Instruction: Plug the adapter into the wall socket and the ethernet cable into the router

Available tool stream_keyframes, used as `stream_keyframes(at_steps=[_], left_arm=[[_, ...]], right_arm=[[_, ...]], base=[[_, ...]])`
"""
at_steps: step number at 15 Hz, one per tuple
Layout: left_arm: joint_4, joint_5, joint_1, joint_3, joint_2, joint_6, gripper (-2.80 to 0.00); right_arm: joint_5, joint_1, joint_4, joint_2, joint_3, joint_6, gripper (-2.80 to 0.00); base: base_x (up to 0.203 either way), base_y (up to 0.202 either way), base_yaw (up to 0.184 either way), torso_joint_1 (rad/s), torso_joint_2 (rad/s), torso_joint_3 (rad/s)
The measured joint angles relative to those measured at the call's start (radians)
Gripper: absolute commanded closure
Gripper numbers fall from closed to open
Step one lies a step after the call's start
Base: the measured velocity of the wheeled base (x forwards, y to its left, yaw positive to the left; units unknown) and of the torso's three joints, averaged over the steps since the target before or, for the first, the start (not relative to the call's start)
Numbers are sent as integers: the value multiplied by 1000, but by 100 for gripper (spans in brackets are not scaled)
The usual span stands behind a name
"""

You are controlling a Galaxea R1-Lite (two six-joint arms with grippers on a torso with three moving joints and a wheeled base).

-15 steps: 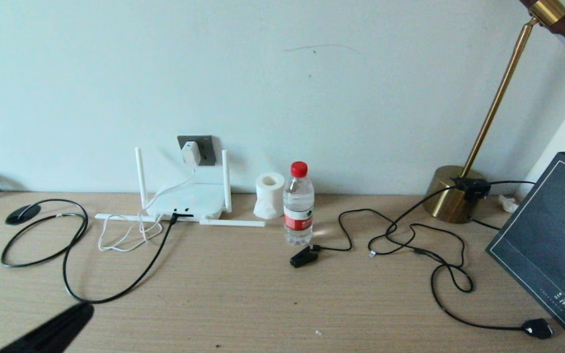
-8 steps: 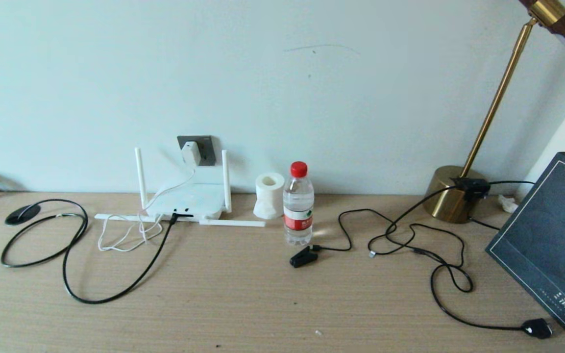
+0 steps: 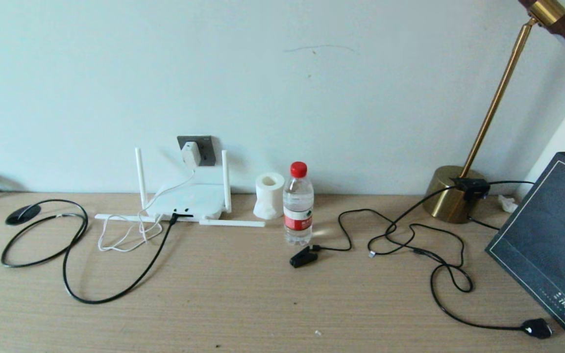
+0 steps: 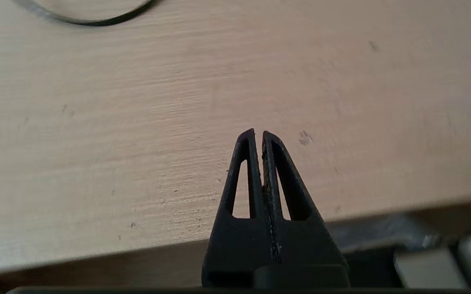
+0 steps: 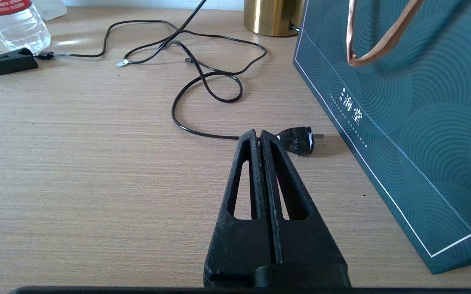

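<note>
Adapter sits plugged into the wall socket on the wall behind the router, its thin white cord dropping over the router and looping on the surface to its left. I see the ethernet cable with its connector seated at the router's front edge; from there the black cable sweeps toward me in a wide curve and coils near a dark oval disc at the far left.

On my left wrist view the left tool is clenched with nothing between its fingers, hanging over the near edge of the surface, with only a bit of black cable at the frame's rim. My right tool is likewise clenched and empty, low over the surface just beside a black plug and a dark teal paper bag. Neither tool shows in the head view.

A water bottle with a red cap stands right of the router, a paper roll between them, a small black clip in front of the bottle, and a brass lamp at the back right.
</note>
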Motion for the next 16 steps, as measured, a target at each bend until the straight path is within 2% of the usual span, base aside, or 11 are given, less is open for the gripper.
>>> stream_keyframes(at_steps=[4, 6, 10, 13, 16], left_arm=[[1, -6, 41, 2, -10, 37, 0], [8, -38, 69, 3, -32, 94, 0], [-18, -76, 104, 15, -193, 150, 0], [-129, -50, 116, 56, -261, 91, 0], [-139, -26, 118, 63, -281, 31, 0]], right_arm=[[1, 0, 0, 0, 0, 0, 0], [0, 0, 0, 0, 0, 0, 0], [0, 0, 0, 0, 0, 0, 0], [0, 0, 0, 0, 0, 1, 0], [0, 0, 0, 0, 0, 0, 0]], base=[[0, 0, 0, 0, 0, 0], [0, 0, 0, 0, 0, 0], [0, 0, 0, 0, 0, 0], [0, 0, 0, 0, 0, 0], [0, 0, 0, 0, 0, 0]])
